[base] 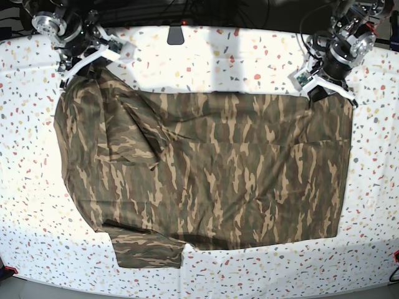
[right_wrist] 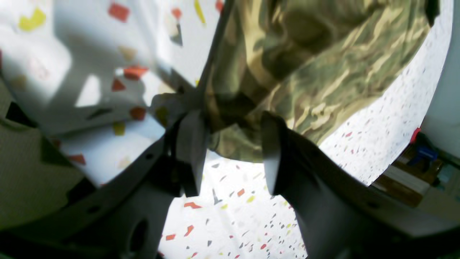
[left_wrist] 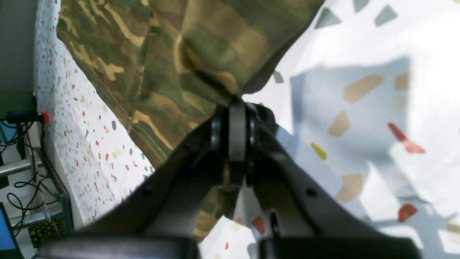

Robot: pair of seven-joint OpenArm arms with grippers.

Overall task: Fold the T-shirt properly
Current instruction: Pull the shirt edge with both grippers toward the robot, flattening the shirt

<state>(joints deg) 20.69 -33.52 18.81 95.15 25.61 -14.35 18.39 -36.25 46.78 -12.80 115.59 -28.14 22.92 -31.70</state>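
In the left wrist view the left gripper (left_wrist: 237, 108) fills the lower half of the frame, its jaws pressed together on a bunched edge of the shirt (left_wrist: 172, 57). Cloth fans up and to the left from the pinch, and a strip also shows below between the gripper's arms. The speckled table cover (left_wrist: 359, 108) lies to the right in soft shadow. The fold in the jaws looks thin, so I judge a layer could slip out if the arm pulls sideways.

In the right wrist view the right gripper (right_wrist: 230, 151) stands nearest, at centre and lower centre. Its two fingers (right_wrist: 271, 151) are spread, with a lump of shirt (right_wrist: 316, 72) lying between them near their tips; the cloth is not squeezed. The shirt stretches toward the upper right, over the cover (right_wrist: 233, 216). If this side stays unclamped while the other lifts, the shirt would drag and skew, spoiling the fold.

The base view shows what neither wrist camera does: the whole shirt (base: 206, 168) spread across the middle of the table (base: 206, 50), a sleeve at lower left and some wrinkles on the left side. The right gripper (base: 78, 62) sits at the upper left corner of the cloth, the left gripper (base: 321, 84) at the upper right corner. From here the jaws' state cannot be read; only the wrist views tell it.
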